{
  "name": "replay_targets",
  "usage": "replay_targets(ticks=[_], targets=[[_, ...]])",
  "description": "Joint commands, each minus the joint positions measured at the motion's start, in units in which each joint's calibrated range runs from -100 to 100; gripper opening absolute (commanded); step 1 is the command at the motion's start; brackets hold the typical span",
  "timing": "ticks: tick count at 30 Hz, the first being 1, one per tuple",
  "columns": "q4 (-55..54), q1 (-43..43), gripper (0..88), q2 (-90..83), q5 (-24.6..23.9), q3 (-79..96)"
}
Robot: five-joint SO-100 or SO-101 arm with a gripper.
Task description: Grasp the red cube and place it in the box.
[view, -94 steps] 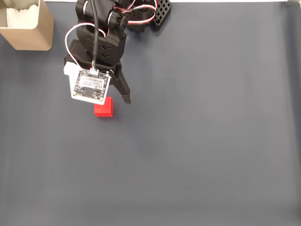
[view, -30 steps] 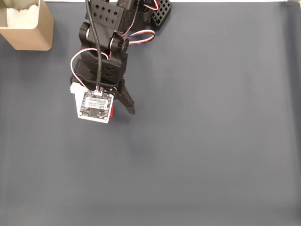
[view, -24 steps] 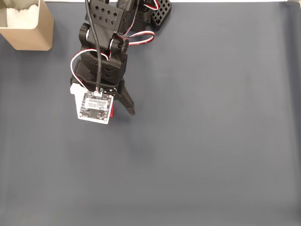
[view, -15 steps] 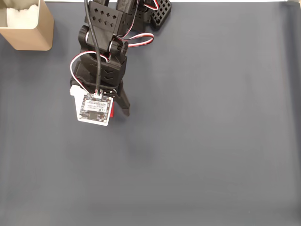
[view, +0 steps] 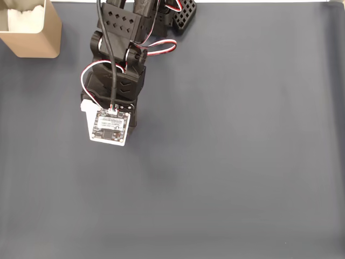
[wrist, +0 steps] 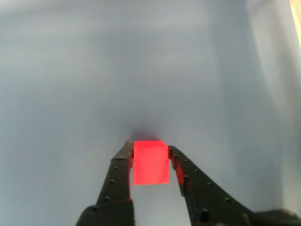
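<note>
In the wrist view the small red cube (wrist: 150,165) sits between the two black fingers of my gripper (wrist: 149,147). Both fingers press against its sides, so the gripper is shut on it, low over the grey mat. In the fixed view the black arm (view: 116,70) reaches down from the top. Its white wrist camera board (view: 109,127) hides the cube and the fingertips. The tan box (view: 40,40) with white padding stands in the top left corner, well away from the gripper.
A dark grey mat (view: 232,151) covers the table. A black perforated part (view: 184,13) stands by the arm's base at the top edge. The mat's right edge shows as a fold (view: 330,108).
The arm came down over the red cube, which then slipped under the camera board. The black finger that stuck out on the right has swung in and closed on the cube.
</note>
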Motion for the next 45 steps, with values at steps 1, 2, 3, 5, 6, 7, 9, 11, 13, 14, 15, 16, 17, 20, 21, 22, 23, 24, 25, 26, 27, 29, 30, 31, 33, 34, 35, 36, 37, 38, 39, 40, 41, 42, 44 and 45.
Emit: replay_targets(ticks=[1, 2, 3, 5, 6, 7, 9, 11, 13, 14, 15, 16, 17, 20, 21, 22, 23, 24, 25, 26, 27, 29, 30, 31, 33, 34, 35, 36, 37, 38, 39, 40, 41, 42, 44, 45], targets=[[-0.79, -0.68, 9.4, -0.35, 0.39, -2.85], [-0.71, -0.68, 9.4, -0.44, 0.49, -2.85], [-0.71, -0.68, 9.3, -0.53, 0.63, -2.76], [-0.63, -0.68, 9.3, -0.7, 0.93, -2.58], [-0.54, -0.68, 9.3, -0.87, 0.98, -2.48], [-0.38, -0.68, 9.2, -0.96, 1.03, -2.48], [-0.3, -0.68, 8.6, -1.13, 1.12, -2.3], [0.03, -0.68, 7.3, -1.39, 1.27, -2.3], [0.77, -0.61, 5.7, -1.74, 1.61, -2.3], [1.1, -0.61, 4.9, -1.91, 1.71, -2.3], [1.51, -0.54, 4.3, -2.17, 1.71, -2.3], [1.92, -0.47, 4.1, -2.43, 1.76, -2.3], [2.49, -0.4, 3.9, -2.61, 1.76, -2.48], [5.52, -0.18, 2.9, -3.56, 1.37, -3.85], [7.0, -0.04, 2.4, -3.82, 0.98, -4.86], [8.64, 0.1, 2.0, -4.08, 0.44, -6.13], [10.6, 0.24, 1.7, -4.17, -0.15, -7.69], [12.98, 0.45, 1.4, -4.34, -0.78, -9.51], [15.19, 0.67, 1.3, -4.43, -1.32, -11.24], [17.32, 0.95, 1.1, -4.6, -1.81, -12.8], [19.37, 1.24, 0.9, -4.77, -2.34, -14.53], [22.24, 1.95, 0.5, -5.12, -3.17, -17.08], [23.47, 2.44, 0.4, -5.38, -3.52, -18.36], [24.62, 2.87, 0.3, -5.55, -3.91, -19.55], [27.65, 3.79, 0.1, -5.99, -4.59, -22.47], [28.96, 4.29, 0.1, -6.16, -4.88, -23.65], [30.03, 4.86, 0.0, -6.51, -5.13, -24.66], [31.1, 5.5, 0.0, -6.85, -5.42, -25.75], [32.08, 6.21, 0.0, -7.2, -5.57, -26.66], [33.14, 6.85, 0.0, -7.37, -5.67, -27.67], [36.01, 9.9, 0.0, -8.67, -6.25, -30.4], [36.18, 10.54, 0.0, -9.11, -6.35, -30.5], [36.18, 11.25, 0.0, -9.71, -6.5, -30.59], [36.18, 11.96, 0.0, -10.41, -6.64, -30.59], [36.18, 13.31, 0.2, -11.71, -7.08, -30.5], [36.18, 14.02, 0.2, -12.4, -7.28, -30.4]])
